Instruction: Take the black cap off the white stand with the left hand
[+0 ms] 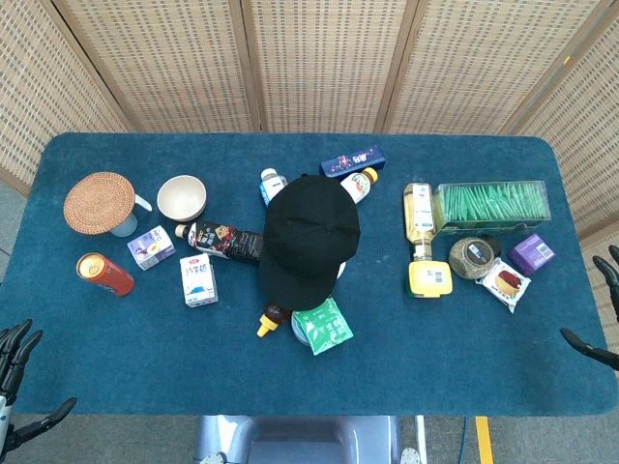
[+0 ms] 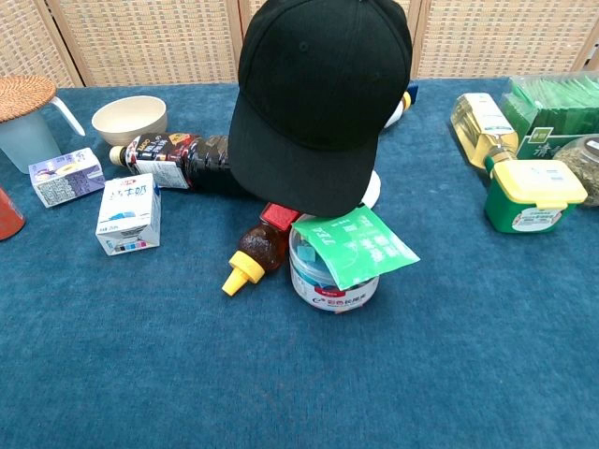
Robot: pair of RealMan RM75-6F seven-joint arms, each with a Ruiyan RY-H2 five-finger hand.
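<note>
A black cap (image 1: 308, 240) sits in the middle of the blue table, its brim toward the front edge. In the chest view the black cap (image 2: 318, 98) stands tall, and a sliver of the white stand (image 2: 372, 192) shows under its right rim. My left hand (image 1: 17, 372) is at the front left corner of the table, far from the cap, its fingers spread and holding nothing. Only the dark fingertips of my right hand (image 1: 598, 309) show at the right edge, apart and empty. Neither hand appears in the chest view.
Around the cap lie a dark sauce bottle (image 1: 224, 239), a milk carton (image 1: 198, 280), a small yellow-capped bottle (image 2: 253, 253) and a jar with a green packet (image 2: 337, 257). A bowl (image 1: 182, 197), a lidded mug (image 1: 102, 203) and a red can (image 1: 104, 274) sit left; a green box (image 1: 491, 205) right.
</note>
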